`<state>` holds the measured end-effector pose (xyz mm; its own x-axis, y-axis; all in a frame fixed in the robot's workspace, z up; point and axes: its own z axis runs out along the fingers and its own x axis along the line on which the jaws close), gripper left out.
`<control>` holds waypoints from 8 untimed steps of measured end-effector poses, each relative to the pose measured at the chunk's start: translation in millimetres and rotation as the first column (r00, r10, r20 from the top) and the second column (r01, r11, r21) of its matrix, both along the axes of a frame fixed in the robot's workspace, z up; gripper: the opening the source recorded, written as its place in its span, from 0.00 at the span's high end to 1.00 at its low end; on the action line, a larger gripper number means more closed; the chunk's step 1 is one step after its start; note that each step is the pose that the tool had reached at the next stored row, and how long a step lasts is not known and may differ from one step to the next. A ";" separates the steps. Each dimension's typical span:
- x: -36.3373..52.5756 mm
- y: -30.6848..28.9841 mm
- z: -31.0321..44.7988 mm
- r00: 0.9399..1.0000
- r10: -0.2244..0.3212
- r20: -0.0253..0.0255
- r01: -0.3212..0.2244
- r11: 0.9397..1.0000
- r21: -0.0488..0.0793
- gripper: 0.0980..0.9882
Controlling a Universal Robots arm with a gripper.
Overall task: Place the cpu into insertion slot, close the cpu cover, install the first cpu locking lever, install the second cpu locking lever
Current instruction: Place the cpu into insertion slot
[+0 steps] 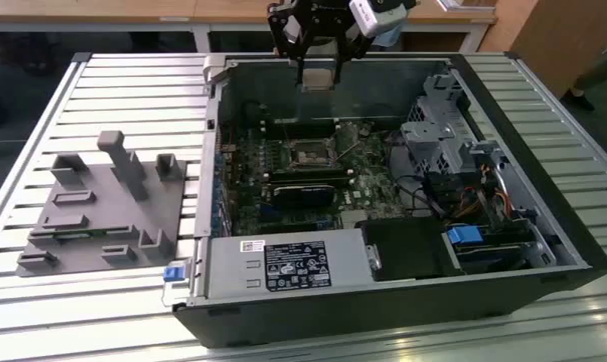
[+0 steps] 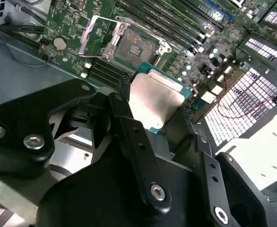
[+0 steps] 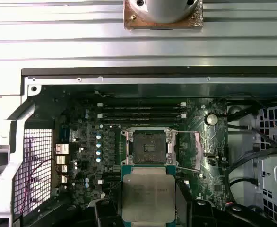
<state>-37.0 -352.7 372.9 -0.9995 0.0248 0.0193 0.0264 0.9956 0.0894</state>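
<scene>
On the exterior view's left, a grey moulded fixture (image 1: 107,204) is sitting on the slatted metal table (image 1: 112,75). Just beside it, toward that view's right, an open computer case (image 1: 384,311) is lying on its side with its green circuit board (image 1: 245,204) facing up. I am hanging over the far wall of the case, and my end effector (image 1: 317,78) is pointing down, well above the board.

I am pinching the cpu (image 2: 157,97) between my two dark fingers (image 2: 124,97), its dull silver top toward the camera in both wrist views, one finger on each of two opposite edges. In the first wrist view the cpu (image 3: 148,196) is showing between my fingers (image 3: 105,208), apart from the board below and not yet seated.

The insertion slot (image 1: 311,156) is lying bare near the middle of the board, its dark centre ringed by a silvery rim. In the second wrist view the insertion slot (image 2: 134,47) is sitting beyond the held chip, and the cpu cover (image 2: 88,36) is standing swung up and open at one side of it. Long black memory slots (image 3: 141,111) are running alongside the insertion slot (image 3: 148,146). On the exterior view's right, a metal drive cage (image 1: 439,143) is filling that end of the case.
</scene>
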 end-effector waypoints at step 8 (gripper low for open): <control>0.0 0.0 0.0 1.000 -0.010 0.000 0.010 1.000 0.000 0.51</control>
<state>-37.0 -352.7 372.9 -0.9992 0.0347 0.0193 0.0363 0.9953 0.0893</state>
